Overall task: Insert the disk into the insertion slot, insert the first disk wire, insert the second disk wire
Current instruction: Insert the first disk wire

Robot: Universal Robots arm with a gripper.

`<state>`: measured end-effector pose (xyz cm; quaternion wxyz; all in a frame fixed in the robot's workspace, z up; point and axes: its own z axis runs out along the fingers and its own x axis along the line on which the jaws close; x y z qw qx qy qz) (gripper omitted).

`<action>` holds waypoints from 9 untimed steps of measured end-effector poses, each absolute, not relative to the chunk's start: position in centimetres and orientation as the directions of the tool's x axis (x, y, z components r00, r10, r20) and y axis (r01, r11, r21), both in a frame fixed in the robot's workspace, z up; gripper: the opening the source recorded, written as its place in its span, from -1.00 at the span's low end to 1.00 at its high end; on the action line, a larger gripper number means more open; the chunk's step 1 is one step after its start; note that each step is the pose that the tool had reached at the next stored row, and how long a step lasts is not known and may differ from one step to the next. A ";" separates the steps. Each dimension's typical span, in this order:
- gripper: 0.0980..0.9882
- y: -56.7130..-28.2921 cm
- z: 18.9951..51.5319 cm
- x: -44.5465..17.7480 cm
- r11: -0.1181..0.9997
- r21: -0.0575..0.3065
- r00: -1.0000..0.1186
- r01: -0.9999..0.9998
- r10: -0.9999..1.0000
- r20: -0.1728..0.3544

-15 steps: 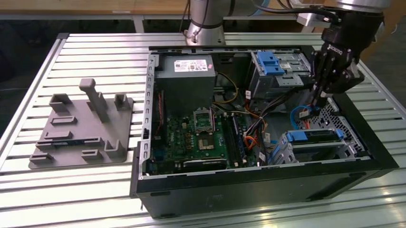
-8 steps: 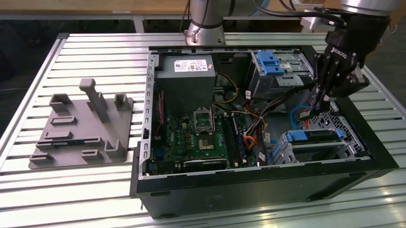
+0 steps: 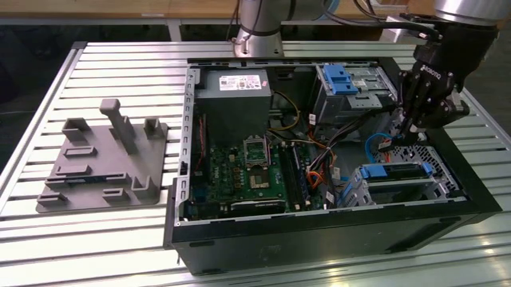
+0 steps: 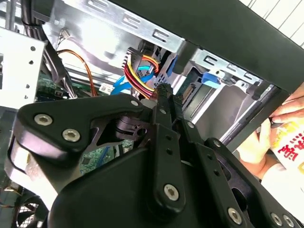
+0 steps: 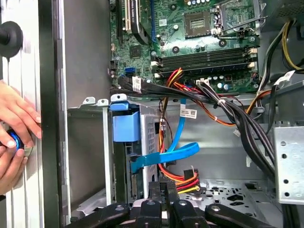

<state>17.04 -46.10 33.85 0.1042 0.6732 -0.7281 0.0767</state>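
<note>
Open black case (image 3: 319,239) on a slatted table (image 3: 119,66), with the motherboard (image 3: 248,173) exposed. We see the disk (image 3: 395,173) seated in the slot (image 3: 435,179), at the corner of the case near the exterior view's right, its blue carrier facing up. The gripper (image 3: 408,130) reaches down into the case just beside the slot, on the side facing the interior of the case. In the first wrist view the gripper (image 5: 165,186) has its fingers drawn together on the black plug of the red, yellow and black wire (image 5: 183,178), and the plug sits near the rear edge of the disk (image 5: 126,126) but apart from it. In the second wrist view the gripper (image 4: 164,89) shows the same clamped hold at the end of the wire (image 4: 140,71). A blue cable (image 5: 166,156) folds back toward the disk's rear; we cannot tell whether it is plugged in. A person's hands (image 5: 16,123) rest outside the case wall.
</note>
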 end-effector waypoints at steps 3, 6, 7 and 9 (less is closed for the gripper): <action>-0.86 -46.9 34.1 17.1 0.080 0.033 -0.072 -0.996 -0.978 0.197; -0.86 -47.2 34.1 17.1 0.079 0.035 -0.072 -0.996 -0.981 0.178; -0.86 -47.3 34.1 17.1 0.079 0.035 -0.072 -0.996 -0.982 0.178; -0.86 -47.3 34.1 17.1 0.079 0.035 -0.072 -0.996 -0.981 0.178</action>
